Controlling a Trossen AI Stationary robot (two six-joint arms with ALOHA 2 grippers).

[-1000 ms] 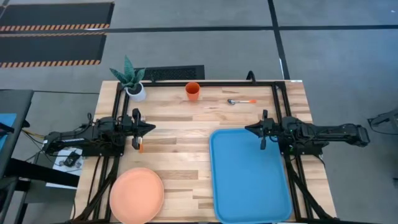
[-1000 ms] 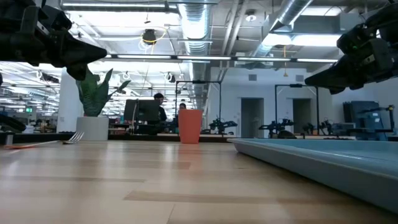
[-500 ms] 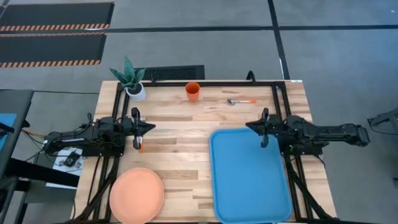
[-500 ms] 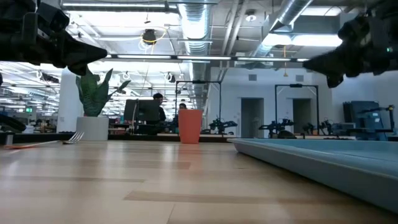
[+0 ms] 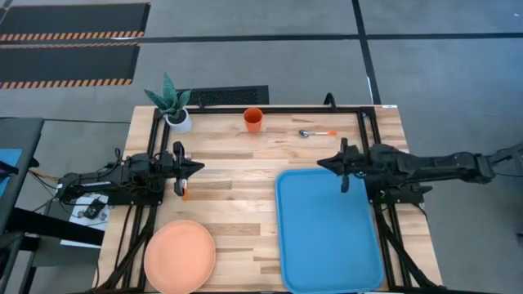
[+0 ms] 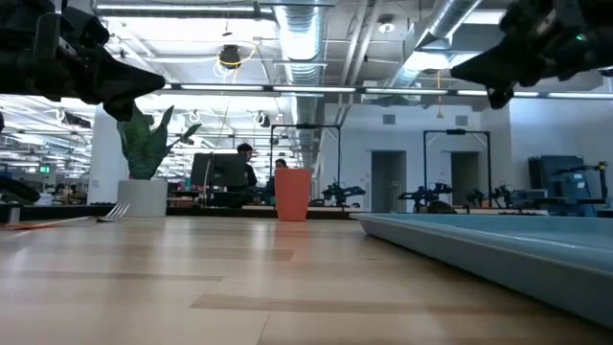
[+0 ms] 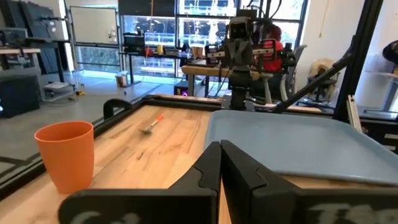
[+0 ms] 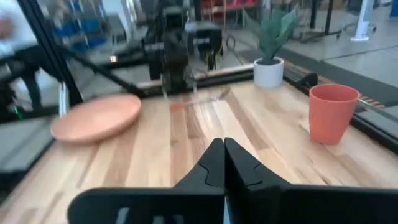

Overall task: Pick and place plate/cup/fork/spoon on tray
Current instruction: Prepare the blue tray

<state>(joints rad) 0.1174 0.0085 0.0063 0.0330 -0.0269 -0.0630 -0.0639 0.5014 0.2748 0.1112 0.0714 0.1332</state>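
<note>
Since a second ago, we see the right gripper (image 5: pixel 329 166) shifted slightly toward the table's middle and raised, its arm stretched out straighter; nothing else has moved.

From the high view, we find that gripper above the far edge of the tray (image 5: pixel 328 233), fingers pressed together and holding nothing. The left gripper (image 5: pixel 196 168) sits level over the left side of the table, fingers likewise closed and empty, with the fork (image 5: pixel 185 190) lying on the wood just beside it. The plate (image 5: pixel 179 256) rests at the near left corner, well apart from the tray, which takes up the near right. At the far edge stand the cup (image 5: pixel 253 119) and, to its right, the spoon (image 5: pixel 315 133), with a potted plant (image 5: pixel 174 104) at the far left corner.

From the low view, we see the cup (image 6: pixel 292 195) upright in the middle distance, the fork (image 6: pixel 72 218) flat at the left in front of the plant pot (image 6: pixel 142 196), and the tray rim (image 6: pixel 479 240) running along the right. Both grippers hang high at the upper corners.

From the left wrist view, we see closed fingers (image 7: pixel 211 169), the cup (image 7: pixel 65 154), the spoon (image 7: pixel 151 124) and the tray (image 7: pixel 292 140).

From the right wrist view, we see closed fingers (image 8: pixel 214 163), the plate (image 8: pixel 97 116), the cup (image 8: pixel 332 112) and the plant (image 8: pixel 271 43).
</note>
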